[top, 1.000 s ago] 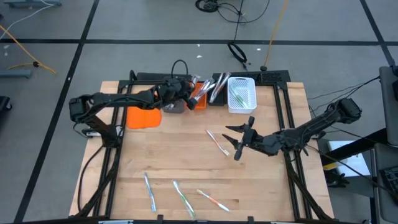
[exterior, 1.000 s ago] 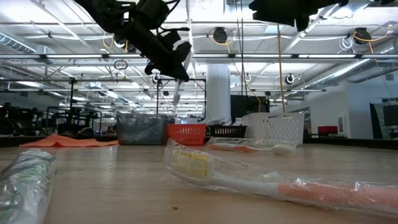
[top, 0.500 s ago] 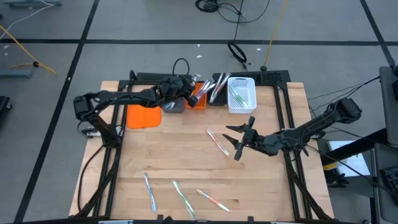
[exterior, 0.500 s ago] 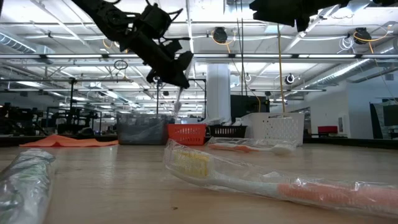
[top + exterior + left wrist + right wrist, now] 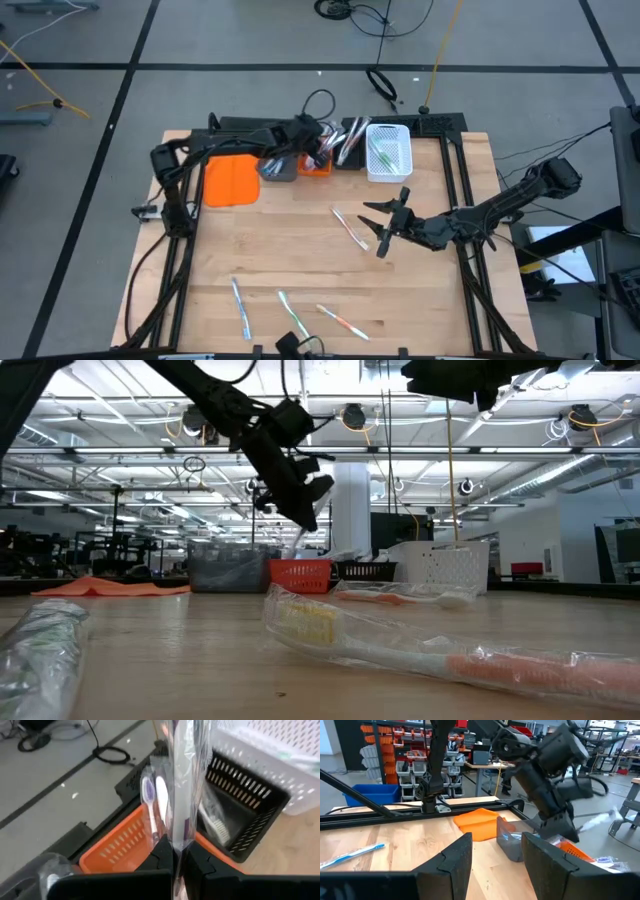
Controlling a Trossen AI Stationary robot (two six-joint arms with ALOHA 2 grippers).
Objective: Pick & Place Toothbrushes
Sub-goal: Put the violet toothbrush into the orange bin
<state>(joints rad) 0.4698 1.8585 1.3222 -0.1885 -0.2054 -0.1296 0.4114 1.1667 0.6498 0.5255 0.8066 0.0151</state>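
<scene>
Orange bin (image 5: 117,851), black bin (image 5: 250,815), white mesh bin (image 5: 388,152).

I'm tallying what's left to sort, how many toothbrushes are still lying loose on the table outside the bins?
4. One toothbrush lies mid-table near the open right gripper; three sit along the near edge: blue, green, orange. Others may be hidden under the arms.

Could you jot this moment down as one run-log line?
left gripper: shut on wrapped toothbrush, above orange bin | right gripper: open, waiting mid-table

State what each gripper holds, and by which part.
Left gripper: a wrapped toothbrush, pinched at one end. Right gripper: open, holding nothing.
</scene>
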